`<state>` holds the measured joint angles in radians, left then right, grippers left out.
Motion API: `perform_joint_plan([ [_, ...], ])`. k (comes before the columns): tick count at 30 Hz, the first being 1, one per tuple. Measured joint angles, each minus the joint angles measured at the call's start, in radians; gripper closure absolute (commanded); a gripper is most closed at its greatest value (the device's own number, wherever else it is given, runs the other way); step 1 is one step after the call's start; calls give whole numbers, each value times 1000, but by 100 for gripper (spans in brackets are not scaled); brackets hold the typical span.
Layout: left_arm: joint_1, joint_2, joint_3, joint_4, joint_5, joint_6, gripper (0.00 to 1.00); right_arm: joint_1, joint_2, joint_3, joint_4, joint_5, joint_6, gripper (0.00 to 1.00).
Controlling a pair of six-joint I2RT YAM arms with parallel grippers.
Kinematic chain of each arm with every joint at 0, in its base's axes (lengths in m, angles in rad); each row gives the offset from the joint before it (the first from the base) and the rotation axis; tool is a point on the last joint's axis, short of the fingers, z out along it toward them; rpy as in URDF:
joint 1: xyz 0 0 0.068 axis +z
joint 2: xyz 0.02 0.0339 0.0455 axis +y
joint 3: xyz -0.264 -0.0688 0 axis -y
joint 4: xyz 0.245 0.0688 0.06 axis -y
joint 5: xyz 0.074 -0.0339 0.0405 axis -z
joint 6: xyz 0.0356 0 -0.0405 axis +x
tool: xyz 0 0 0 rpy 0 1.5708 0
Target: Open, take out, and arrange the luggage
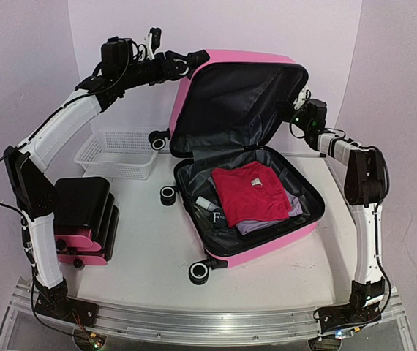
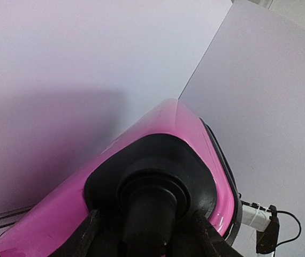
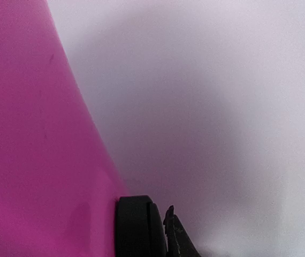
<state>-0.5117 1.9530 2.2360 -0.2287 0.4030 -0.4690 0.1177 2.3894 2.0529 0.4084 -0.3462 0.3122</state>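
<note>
The pink luggage (image 1: 282,238) lies open on the table with its lid (image 1: 252,57) raised and the black lining facing me. A red folded garment (image 1: 251,191) and a lavender one (image 1: 263,219) lie in the lower half. My left gripper (image 1: 186,64) is at the lid's top left corner. In the left wrist view its fingers (image 2: 85,235) clamp a black wheel (image 2: 152,198) from both sides. My right gripper (image 1: 301,102) is at the lid's right edge. There one finger (image 3: 176,238) stands just beside a black handle on the pink shell (image 3: 29,134); the other finger is hidden.
A white mesh basket (image 1: 121,153) stands at the back left. A smaller black and pink case (image 1: 84,212) lies at the left, by the left arm. The suitcase's lower wheels (image 1: 199,273) jut out toward the table's front and left.
</note>
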Motion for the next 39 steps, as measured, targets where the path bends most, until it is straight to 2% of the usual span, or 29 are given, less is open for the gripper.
perform_joint_plan([
  [2, 13, -1, 0, 10, 19, -7, 73, 7, -32, -24, -20, 31, -3, 100],
  [3, 17, -1, 0, 12, 25, -10, 65, 9, -40, -28, -27, 41, -3, 100],
  [5, 21, -1, 0, 11, 32, -14, 60, 13, -52, -35, -44, 64, -3, 100],
  [10, 22, -1, -8, 10, 36, -20, 39, 18, -77, -48, -84, 109, -1, 100],
  [16, 51, -2, -27, -26, -49, 5, 12, 18, -113, -46, -205, 183, -10, 100],
  [18, 63, -6, -35, -41, -69, 19, 6, 13, -125, -46, -260, 220, -10, 100],
  [22, 70, -40, -60, -76, -111, 53, 1, -9, -143, -50, -356, 285, -10, 100],
  [28, 68, -175, -188, -88, -138, 80, 1, -53, -195, -113, -399, 336, -7, 100],
  [34, 61, -317, -432, -77, -91, 74, 3, -74, -239, -177, -373, 340, -31, 100],
  [39, 24, -337, -642, -85, -57, 75, 3, -73, -318, -278, -338, 358, -58, 100],
])
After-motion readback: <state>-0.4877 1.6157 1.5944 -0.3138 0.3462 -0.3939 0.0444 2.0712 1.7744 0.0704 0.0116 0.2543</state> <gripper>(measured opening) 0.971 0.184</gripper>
